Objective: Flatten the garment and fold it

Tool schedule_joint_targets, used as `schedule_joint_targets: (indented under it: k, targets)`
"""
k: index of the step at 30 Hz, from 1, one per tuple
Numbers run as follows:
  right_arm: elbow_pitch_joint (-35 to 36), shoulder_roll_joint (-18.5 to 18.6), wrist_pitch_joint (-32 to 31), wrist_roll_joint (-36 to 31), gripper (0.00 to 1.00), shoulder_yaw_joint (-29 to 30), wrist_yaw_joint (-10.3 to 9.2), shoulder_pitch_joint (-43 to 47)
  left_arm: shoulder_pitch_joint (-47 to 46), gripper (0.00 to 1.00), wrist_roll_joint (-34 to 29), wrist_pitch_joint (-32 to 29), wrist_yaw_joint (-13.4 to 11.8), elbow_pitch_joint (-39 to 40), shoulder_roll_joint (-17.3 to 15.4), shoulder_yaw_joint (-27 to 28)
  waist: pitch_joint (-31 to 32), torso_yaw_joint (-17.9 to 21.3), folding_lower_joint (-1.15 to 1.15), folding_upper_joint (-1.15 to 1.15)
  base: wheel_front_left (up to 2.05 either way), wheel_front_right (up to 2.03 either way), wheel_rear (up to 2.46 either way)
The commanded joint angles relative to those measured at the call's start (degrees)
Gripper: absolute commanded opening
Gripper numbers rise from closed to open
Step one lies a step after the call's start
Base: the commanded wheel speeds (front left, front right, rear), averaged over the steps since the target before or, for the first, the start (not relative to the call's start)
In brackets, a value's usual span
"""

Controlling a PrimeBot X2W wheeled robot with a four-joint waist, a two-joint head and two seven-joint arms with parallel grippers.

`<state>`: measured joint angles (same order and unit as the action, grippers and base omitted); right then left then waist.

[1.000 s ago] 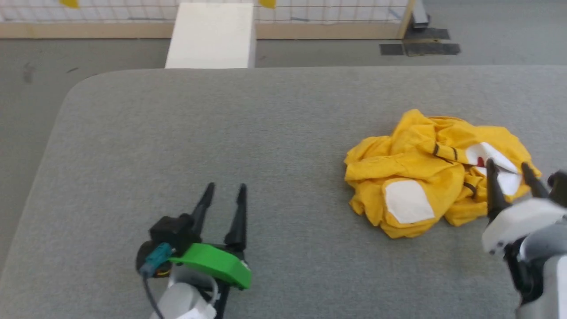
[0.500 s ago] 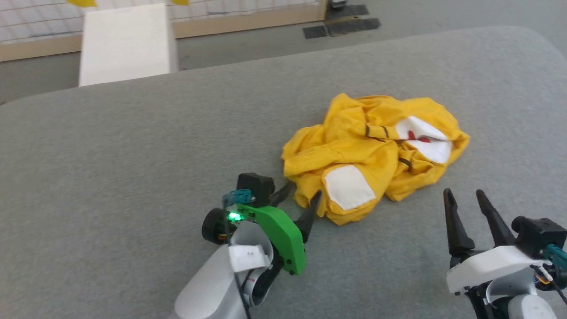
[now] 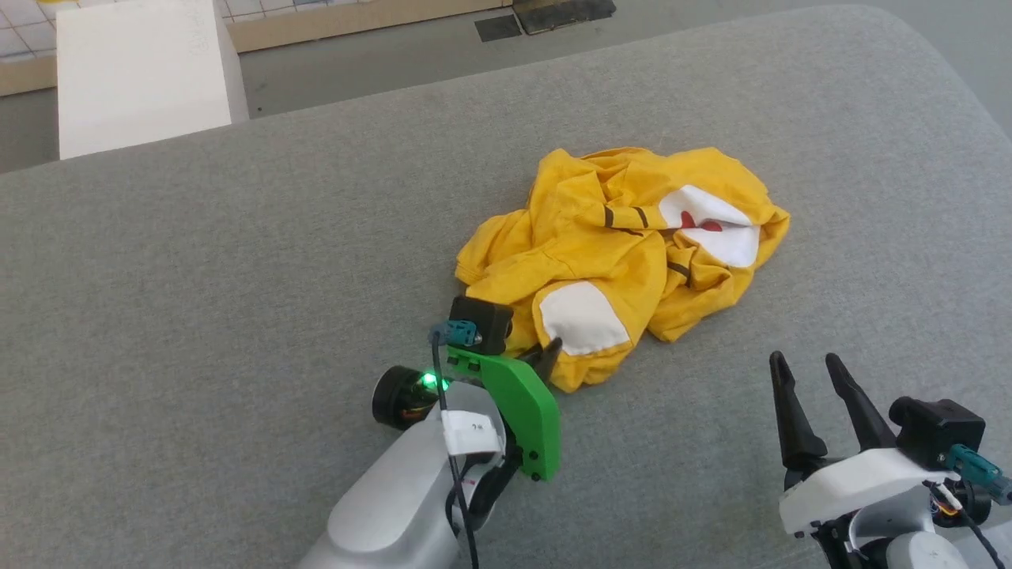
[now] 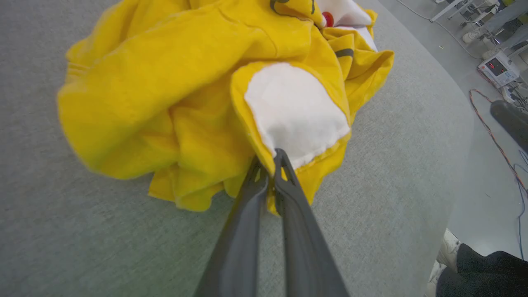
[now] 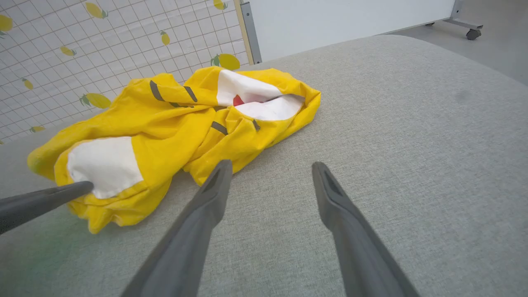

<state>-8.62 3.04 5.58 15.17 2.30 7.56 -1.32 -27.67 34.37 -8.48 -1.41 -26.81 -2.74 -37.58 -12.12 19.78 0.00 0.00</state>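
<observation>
1. Roughly at the middle of the grey fabric-covered table lies the garment, a mustard-yellow T-shirt bunched into a crumpled heap rather than spread flat.
2. Its print shows in pieces. A white patch lies on the heap's near side, a second white patch with a red mark lies at the far right, and short black stripes run between them.
3. The left gripper sits at the heap's near edge, touching the cloth just below the nearer white patch.
4. In the left wrist view its two dark fingers are pressed together, with a fold of yellow hem pinched between the tips at the bottom rim of that patch. So this pincer is clenched on the shirt.
5. The right gripper hangs over bare table, to the right of the heap and nearer the robot, apart from the cloth.
6. Its jaws stand spread wide with only grey table between them, so it is released and grasps nothing.
7. In the right wrist view those fingers point toward the heap's right part. One finger of the left gripper reaches in from that view's left edge, its tip at the white patch.
</observation>
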Motion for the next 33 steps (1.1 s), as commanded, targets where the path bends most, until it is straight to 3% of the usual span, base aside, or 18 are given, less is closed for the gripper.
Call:
schedule_joint_targets:
  k: [1, 6, 10, 17, 23, 24, 25, 28, 33]
  targets:
    - [-0.14, -0.15, 0.39, 0.27, 1.0, -0.03, -0.08, -1.04, -1.2, 0.0, -0.03, 1.23, -0.26, 0.34, -0.16, 0.33, 0.33, -0.77, 0.0, 0.0, 0.0, 0.0, 0.0]
    - [0.06, -0.16, 0.24, -0.12, 1.0, 0.73, -0.08, -0.92, -0.05, 0.0, 0.5, 6.91, -1.83, 3.36, -1.0, 3.42, 1.62, -2.97, 0.0, 0.0, 0.0, 0.0, 0.0]
    - [0.69, -0.16, -0.27, -0.85, 1.0, 1.68, -0.08, -0.3, 3.21, 0.0, 1.37, 10.84, -4.28, 9.76, -3.64, 7.33, 2.94, -5.67, 0.0, 0.0, 0.0, 0.0, 0.0]
    - [2.13, -0.16, -1.76, -1.55, 1.0, 2.09, -0.08, 0.7, 12.85, 0.0, 1.52, 11.93, -13.09, 21.89, -11.8, 15.72, 4.34, -10.63, 0.0, 0.0, 0.0, 0.0, 0.0]
    - [3.07, -0.16, -4.45, -2.31, 1.0, 1.29, -0.08, 1.38, 21.64, 0.0, 1.83, 7.26, -20.72, 23.33, -16.25, 19.63, 4.94, -13.71, 0.0, 0.0, 0.0, 0.0, 0.0]
    - [3.14, -0.16, -5.25, -2.54, 1.0, 1.06, -0.08, 1.52, 22.6, 0.13, 2.49, 6.42, -21.18, 23.31, -16.15, 19.84, 5.01, -14.11, 0.0, 0.0, 0.0, 0.0, 0.0]
    - [3.31, -0.16, -6.26, -2.88, 1.0, 0.55, -0.08, 1.67, 23.44, 1.0, 3.03, 5.86, -21.15, 23.51, -16.14, 19.79, 5.06, -14.53, 0.0, 0.0, 0.0, 0.0, 0.0]
    - [4.34, -0.16, -8.84, -3.18, 1.0, -1.39, -0.08, 2.07, 24.38, 1.0, 4.9, 8.17, -19.04, 24.83, -14.78, 20.26, 5.07, -15.58, 0.0, 0.0, 0.0, 0.0, 0.0]
    - [6.26, -0.05, -15.38, -4.01, 1.0, -8.01, -0.08, 2.57, 24.38, 1.0, 4.04, 18.67, -14.29, 24.63, -12.89, 20.62, 4.59, -17.04, 0.0, 0.0, 0.0, 0.0, 0.0]
